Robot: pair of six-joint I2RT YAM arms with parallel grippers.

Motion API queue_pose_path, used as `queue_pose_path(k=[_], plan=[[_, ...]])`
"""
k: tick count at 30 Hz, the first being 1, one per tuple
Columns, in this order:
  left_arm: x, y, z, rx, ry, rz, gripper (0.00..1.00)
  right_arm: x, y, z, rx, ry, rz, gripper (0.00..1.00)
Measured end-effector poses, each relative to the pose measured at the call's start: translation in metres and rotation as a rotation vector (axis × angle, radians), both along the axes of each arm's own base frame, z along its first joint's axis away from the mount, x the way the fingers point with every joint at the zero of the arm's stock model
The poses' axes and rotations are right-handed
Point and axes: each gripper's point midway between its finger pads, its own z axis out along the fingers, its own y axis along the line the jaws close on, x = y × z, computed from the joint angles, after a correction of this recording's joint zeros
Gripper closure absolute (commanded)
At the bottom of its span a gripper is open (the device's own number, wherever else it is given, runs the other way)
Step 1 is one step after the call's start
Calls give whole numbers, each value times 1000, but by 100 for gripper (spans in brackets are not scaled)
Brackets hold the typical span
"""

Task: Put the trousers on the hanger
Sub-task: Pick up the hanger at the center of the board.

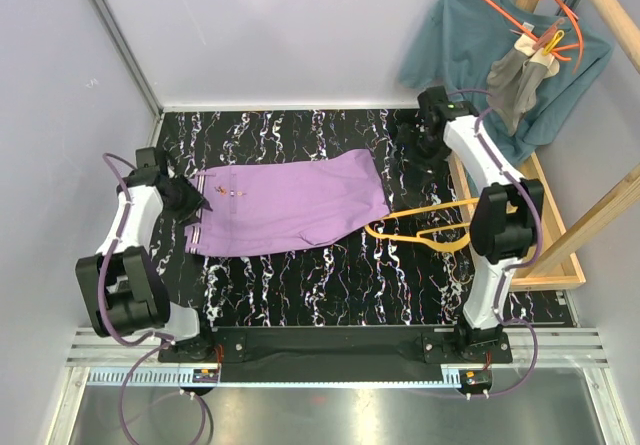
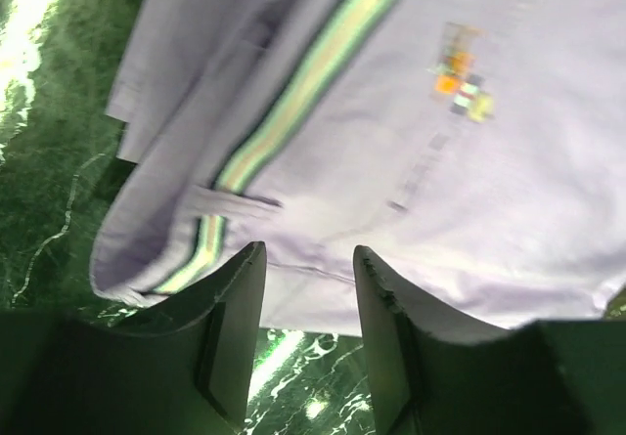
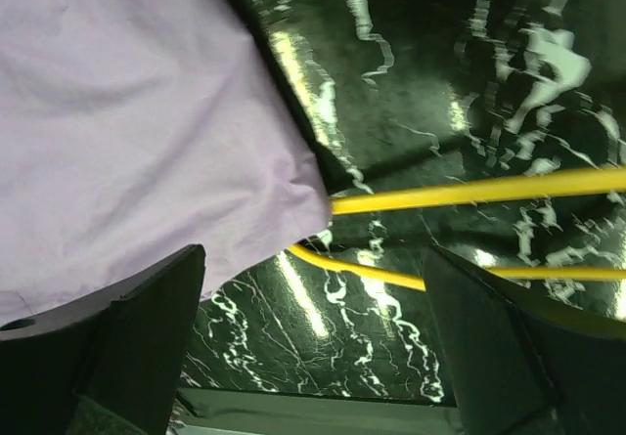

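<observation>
Right now we are looking at the trousers (image 1: 285, 205) lying flat and folded on the dark marbled surface (image 1: 330, 285). Their long axis is running left to right in the top view, with the striped waistband pointing left and the leg ends pointing right. We are holding the left fingers (image 2: 230, 308) partly spread above the waistband, gripping nothing. Our right fingers (image 3: 147, 327) are standing wide apart above the trousers' right-hand corner, also holding nothing. The hanger (image 1: 425, 230) is lying flat just right of the legs, likewise stretching left to right, one yellow bar passing beneath that cloth corner.
</observation>
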Motion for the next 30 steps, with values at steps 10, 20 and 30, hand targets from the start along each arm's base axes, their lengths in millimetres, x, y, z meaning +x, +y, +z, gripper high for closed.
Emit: queue_pose_path(k=[10, 20, 30], plan=[[14, -23, 34, 14, -103, -80, 52, -40, -108, -42, -47, 155, -503, 10], [19, -32, 53, 8, -152, -110, 53, -25, -119, -59, -64, 111, -703, 6], [20, -35, 59, -3, -168, -120, 53, -23, -135, -90, -163, 138, -704, 67]])
